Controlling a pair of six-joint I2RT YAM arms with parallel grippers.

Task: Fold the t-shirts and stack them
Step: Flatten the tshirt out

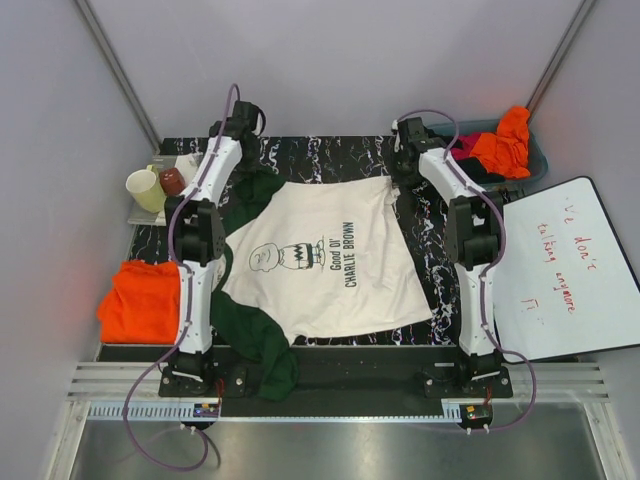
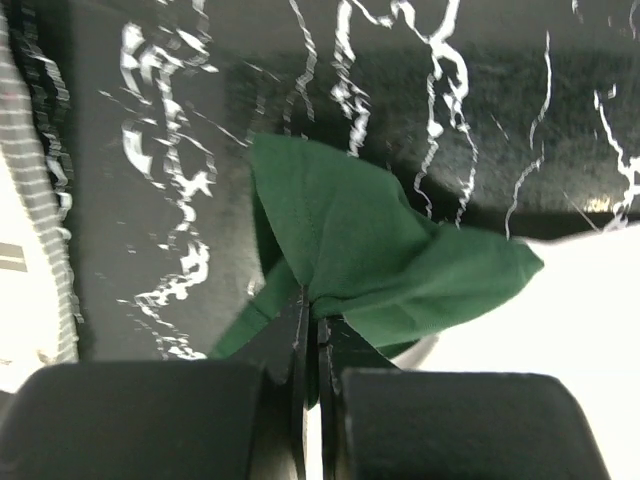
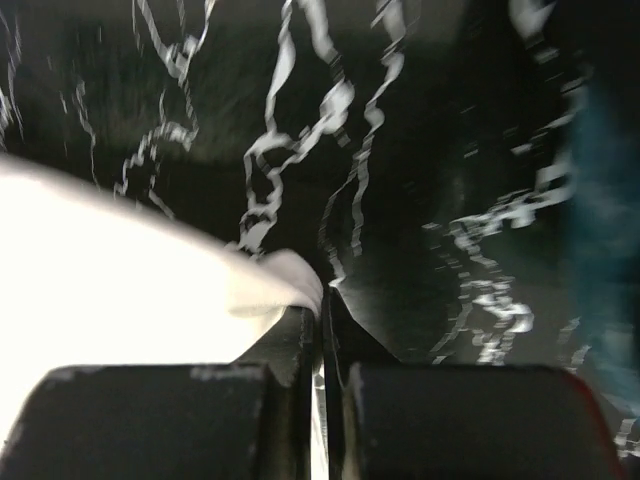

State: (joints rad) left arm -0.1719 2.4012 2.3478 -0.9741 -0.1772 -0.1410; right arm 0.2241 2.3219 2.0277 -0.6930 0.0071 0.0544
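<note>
The cream t-shirt (image 1: 320,255) with dark green sleeves and a dark cartoon print lies spread on the black marbled mat (image 1: 330,155). My left gripper (image 1: 243,128) is shut on its far green sleeve (image 2: 380,250), pinched at the fingertips. My right gripper (image 1: 405,150) is shut on the shirt's far right cream corner (image 3: 285,280). The near green sleeve (image 1: 255,345) hangs over the mat's front edge. An orange t-shirt (image 1: 142,300) lies at the left. Orange (image 1: 505,140), magenta and black shirts are heaped in a bin at the back right.
A cream mug (image 1: 146,188) and a brown cup (image 1: 172,181) stand on a tray at the back left. A white board with red writing (image 1: 562,268) lies at the right. Grey walls close in the sides and back.
</note>
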